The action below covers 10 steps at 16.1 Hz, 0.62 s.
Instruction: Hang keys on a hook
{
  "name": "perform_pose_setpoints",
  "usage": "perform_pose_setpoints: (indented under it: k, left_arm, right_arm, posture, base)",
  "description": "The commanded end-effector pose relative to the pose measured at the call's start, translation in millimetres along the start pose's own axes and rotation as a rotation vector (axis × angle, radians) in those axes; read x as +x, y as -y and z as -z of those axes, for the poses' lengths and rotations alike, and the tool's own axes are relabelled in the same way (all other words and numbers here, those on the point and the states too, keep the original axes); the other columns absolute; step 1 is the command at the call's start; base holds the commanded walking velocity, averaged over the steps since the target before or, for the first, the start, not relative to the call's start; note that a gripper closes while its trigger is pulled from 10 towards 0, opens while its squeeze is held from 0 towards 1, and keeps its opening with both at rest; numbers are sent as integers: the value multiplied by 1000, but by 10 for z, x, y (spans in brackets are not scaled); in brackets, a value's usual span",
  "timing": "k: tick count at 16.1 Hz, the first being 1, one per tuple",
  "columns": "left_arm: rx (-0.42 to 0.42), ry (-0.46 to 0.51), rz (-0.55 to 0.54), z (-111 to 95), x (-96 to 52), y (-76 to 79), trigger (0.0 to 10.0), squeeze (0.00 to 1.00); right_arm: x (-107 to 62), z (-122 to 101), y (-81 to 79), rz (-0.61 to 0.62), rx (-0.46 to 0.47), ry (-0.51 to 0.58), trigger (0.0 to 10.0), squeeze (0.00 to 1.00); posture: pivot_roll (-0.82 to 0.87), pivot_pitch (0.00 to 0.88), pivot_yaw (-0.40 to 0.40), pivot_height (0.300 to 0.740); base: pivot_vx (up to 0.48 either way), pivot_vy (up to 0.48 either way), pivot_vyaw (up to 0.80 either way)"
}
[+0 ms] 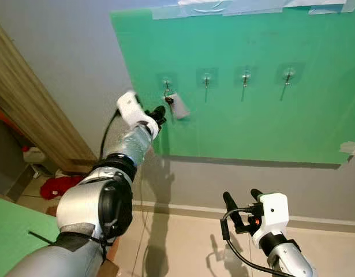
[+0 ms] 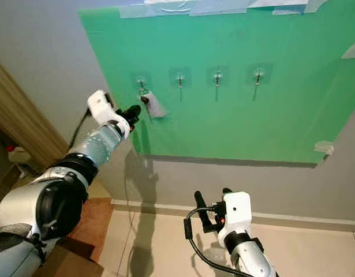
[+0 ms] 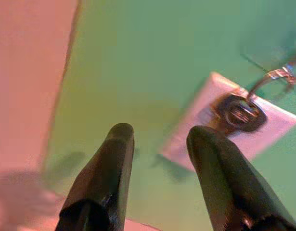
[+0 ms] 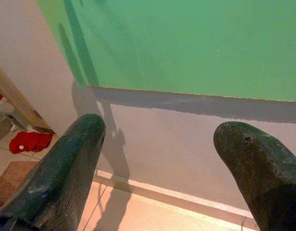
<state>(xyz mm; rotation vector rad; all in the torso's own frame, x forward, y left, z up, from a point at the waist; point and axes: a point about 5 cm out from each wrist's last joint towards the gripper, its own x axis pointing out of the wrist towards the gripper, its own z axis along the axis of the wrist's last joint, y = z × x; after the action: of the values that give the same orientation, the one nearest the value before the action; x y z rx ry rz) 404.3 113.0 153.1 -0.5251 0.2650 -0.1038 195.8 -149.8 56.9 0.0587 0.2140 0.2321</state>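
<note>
1. green sheet (image 1: 258,115) taped flat to the grey wall (image 1: 67,52) carries a row of four clear stick-on metal hooks; in the left eye view the keys with their pale rectangular tag (image 1: 176,104) hang from the leftmost hook (image 1: 166,84), the tag tilted against the sheet.
2. same view: the left gripper (image 1: 160,114) is raised to the sheet, its black tips just below and beside the hanging tag, apart from it. the right gripper (image 1: 240,199) hangs low in front of the wall's base, above the beige tiled floor (image 1: 183,242), fingers pointing up.
3. a wooden door frame (image 1: 27,109) runs down the left side, with a red cloth (image 1: 59,186) on the floor near its foot.
4. right eye view: the same scene; the other three hooks, such as the second one (image 2: 180,78), carry nothing.
5. left wrist view: the left gripper's two black fingers (image 3: 107,178) stand parted with nothing between them; past them the dark key head (image 3: 241,111) lies on the pale tag, its metal ring (image 3: 273,77) leading up toward the hook.
6. right wrist view: the right gripper's fingers (image 4: 66,168) are spread wide and hold nothing, facing the lower edge of the sheet and the grey wall beneath it.
</note>
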Motion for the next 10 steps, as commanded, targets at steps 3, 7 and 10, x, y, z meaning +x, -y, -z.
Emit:
perform_pose_setpoints:
  k: [3, 7, 10]
  left_arm:
    - [410, 64, -18, -6, -18, -14, 10000, 1000]
    - [628, 120, 89, 154, -125, -153, 10000, 0]
    - [620, 187, 113, 187, -289, -341, 10000, 0]
  right_arm:
    - [11, 29, -44, -15, 8, -4, 10000, 0]
    - [247, -18, 81, 49, 0, 30, 10000, 0]
    - [441, -103, 97, 18, -7, 61, 10000, 0]
  posture:
    - [-281, 9, 177, 740]
    - [-215, 0, 145, 740]
    - [-146, 0, 98, 740]
  base:
    - [0, 0, 0]
    - [0, 0, 0]
    - [0, 0, 0]
